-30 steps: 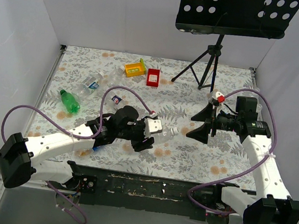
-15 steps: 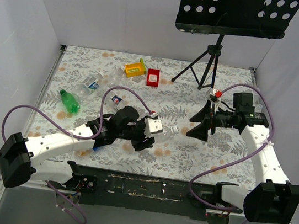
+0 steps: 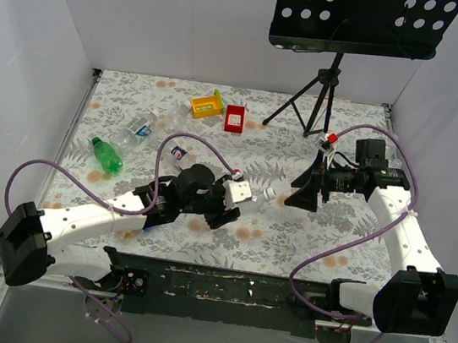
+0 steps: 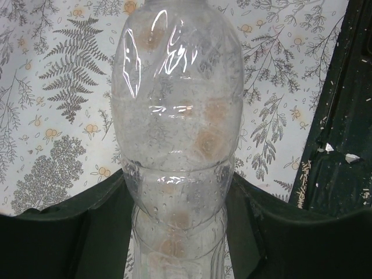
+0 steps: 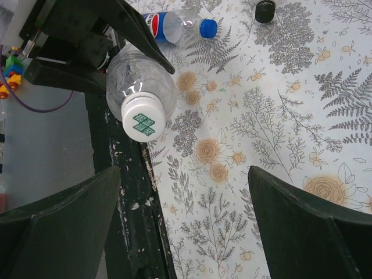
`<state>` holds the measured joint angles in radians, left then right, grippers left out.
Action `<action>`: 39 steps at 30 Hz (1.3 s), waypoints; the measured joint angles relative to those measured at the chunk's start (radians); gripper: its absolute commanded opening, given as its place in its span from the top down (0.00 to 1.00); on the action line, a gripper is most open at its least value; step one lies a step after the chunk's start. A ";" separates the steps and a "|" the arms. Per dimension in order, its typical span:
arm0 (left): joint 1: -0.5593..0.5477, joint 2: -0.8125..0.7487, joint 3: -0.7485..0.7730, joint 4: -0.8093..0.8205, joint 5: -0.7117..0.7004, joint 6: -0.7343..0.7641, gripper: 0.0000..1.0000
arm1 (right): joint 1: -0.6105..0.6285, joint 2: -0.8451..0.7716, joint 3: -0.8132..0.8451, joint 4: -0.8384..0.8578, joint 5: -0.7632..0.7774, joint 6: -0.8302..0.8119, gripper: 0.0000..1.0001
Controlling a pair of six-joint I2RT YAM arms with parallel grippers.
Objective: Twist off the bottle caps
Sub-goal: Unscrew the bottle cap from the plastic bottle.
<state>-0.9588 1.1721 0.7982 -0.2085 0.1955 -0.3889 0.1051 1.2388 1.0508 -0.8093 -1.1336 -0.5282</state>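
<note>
- Gripping a clear bottle (image 4: 177, 116) around its body, the left pincer (image 4: 177, 197) has a dark finger (image 4: 75, 232) pressed against each side. The bottle juts straight out ahead of the pincer.
- The bottle's white cap (image 5: 143, 120), printed with a green pattern, sits on the neck at the end farthest from the left pincer, facing the right pincer (image 5: 183, 174).
- The right pincer stands wide open, with nothing between its 2 fingers (image 5: 302, 232).
- The white cap lies ahead of the right pincer, off toward the tip of 1 finger rather than in the gap. From above it is near the pincer but apart from it.
- Farther ahead of the right pincer, past the held bottle, a blue-labelled bottle (image 5: 168, 26) with a blue cap (image 5: 208, 28) lies on the flowered table (image 5: 279, 116).
- A small dark round cap (image 5: 265, 10) sits on the neck of another clear bottle near that bottle.
- From above, a green bottle (image 3: 105, 155) and another clear bottle (image 3: 139, 130) lie well out to the left of the left pincer.
- A yellow tray (image 3: 207, 104) and a red tray (image 3: 235, 119) sit side by side, well beyond both pincers.
- A black tripod stand (image 3: 313, 107) rises behind the right pincer.
</note>
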 measured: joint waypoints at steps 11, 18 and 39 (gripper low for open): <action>-0.020 0.045 0.000 0.037 -0.051 -0.001 0.87 | 0.073 0.020 -0.006 0.203 0.077 0.378 0.02; -0.034 0.068 0.008 0.040 -0.076 -0.002 0.87 | 0.130 0.038 -0.026 0.262 0.089 0.481 0.11; -0.034 0.044 -0.001 0.041 -0.036 0.011 0.86 | 0.166 0.072 0.016 0.065 0.003 0.134 0.99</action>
<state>-0.9928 1.2163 0.7975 -0.1677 0.1596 -0.3782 0.2710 1.3113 1.0672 -0.7441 -1.1309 -0.3946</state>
